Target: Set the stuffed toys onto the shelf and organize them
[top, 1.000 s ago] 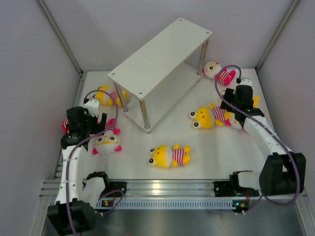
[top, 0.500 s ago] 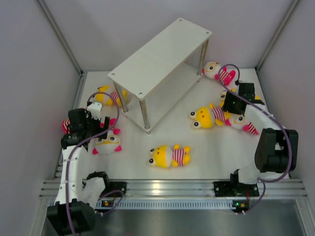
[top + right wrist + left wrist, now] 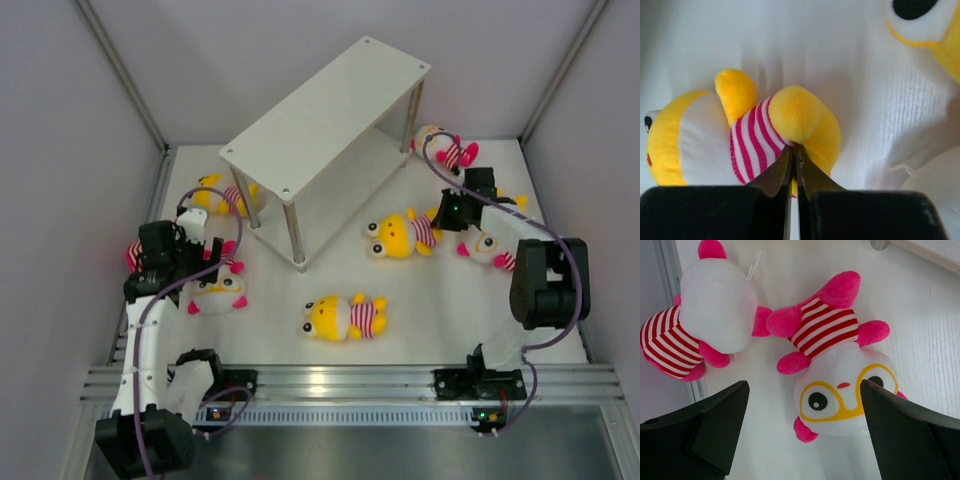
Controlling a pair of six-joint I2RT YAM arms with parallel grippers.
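The shelf (image 3: pixel 325 110) stands at the back, both boards bare. Stuffed toys lie around it on the table. My right gripper (image 3: pixel 443 215) (image 3: pixel 794 147) is shut, its tips pinching a yellow stuffed toy (image 3: pixel 400 235) (image 3: pixel 755 130) where a leg meets the striped shirt. My left gripper (image 3: pixel 200 262) (image 3: pixel 802 390) hangs open above a white-headed toy with yellow glasses (image 3: pixel 215 290) (image 3: pixel 840 385), not touching it. A second pink-limbed toy (image 3: pixel 705 325) lies face down beside that one, by the table's left edge.
Another yellow toy (image 3: pixel 345 317) lies in the front middle. One more (image 3: pixel 225 193) sits by the shelf's left post. A pink-limbed toy (image 3: pixel 445 148) lies behind the right arm and a white-headed one (image 3: pixel 490 248) beside it. Grey walls close in the sides.
The right gripper moved left and closed on the yellow toy, which slid left with it. The left arm lowered slightly a second ago and has been still since.
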